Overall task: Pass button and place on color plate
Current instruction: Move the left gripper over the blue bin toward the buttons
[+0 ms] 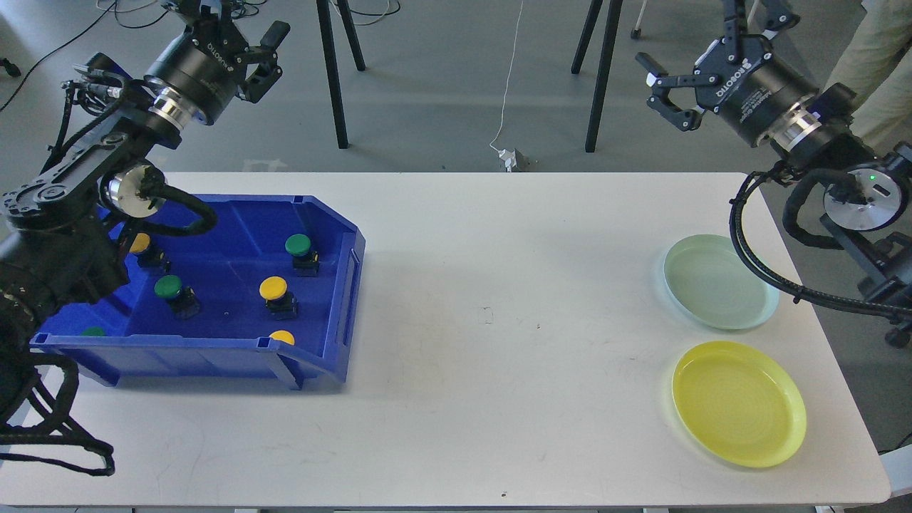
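Several push buttons with black bases lie in a blue bin (348, 299) at the table's left. Among them are a green-capped button (298, 246), a yellow-capped button (273, 288) and another green button (169, 287). More buttons are half hidden by the bin's front wall and by my left arm. At the right of the table sit a pale green plate (719, 281) and, nearer to me, a yellow plate (739, 402). My left gripper (231, 18) is raised above and behind the bin, open and empty. High beyond the plates, my right gripper (695, 32) is also open and empty.
The white table (499, 320) stretches between bin and plates. Black stand legs (331, 71) and a white cable with a plug (509, 157) are on the floor behind. A person's leg (876, 64) shows at the far right.
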`<state>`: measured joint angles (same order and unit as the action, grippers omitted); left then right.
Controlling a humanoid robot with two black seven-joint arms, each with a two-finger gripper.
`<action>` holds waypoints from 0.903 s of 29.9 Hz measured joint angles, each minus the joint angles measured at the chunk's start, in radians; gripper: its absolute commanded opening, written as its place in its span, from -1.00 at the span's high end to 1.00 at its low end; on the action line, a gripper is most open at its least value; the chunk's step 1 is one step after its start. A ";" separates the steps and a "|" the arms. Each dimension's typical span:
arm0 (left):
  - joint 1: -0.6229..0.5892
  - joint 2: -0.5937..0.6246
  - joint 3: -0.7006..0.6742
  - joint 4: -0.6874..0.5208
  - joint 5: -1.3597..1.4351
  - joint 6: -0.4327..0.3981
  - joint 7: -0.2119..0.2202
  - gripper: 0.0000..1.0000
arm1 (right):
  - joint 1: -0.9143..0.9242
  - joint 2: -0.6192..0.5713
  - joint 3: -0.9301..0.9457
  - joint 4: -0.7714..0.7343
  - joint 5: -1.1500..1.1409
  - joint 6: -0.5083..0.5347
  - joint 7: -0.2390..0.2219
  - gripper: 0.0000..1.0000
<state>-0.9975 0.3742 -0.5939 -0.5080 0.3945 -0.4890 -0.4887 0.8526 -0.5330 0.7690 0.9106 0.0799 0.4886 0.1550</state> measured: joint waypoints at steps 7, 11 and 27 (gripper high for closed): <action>0.000 0.008 -0.023 0.003 -0.031 0.000 0.000 -1.00 | -0.037 0.005 0.046 -0.011 0.038 0.000 0.002 -0.98; 0.055 0.000 -0.107 -0.043 -0.102 0.001 0.000 -0.99 | -0.048 -0.003 0.048 -0.004 0.038 0.000 0.002 -0.98; -0.198 0.502 0.169 -0.568 0.367 0.000 0.000 -0.99 | -0.105 -0.048 0.066 0.001 0.038 0.000 0.003 -0.98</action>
<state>-1.1958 0.8758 -0.4249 -1.0763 0.7620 -0.4893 -0.4887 0.7471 -0.5811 0.8348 0.9116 0.1182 0.4887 0.1582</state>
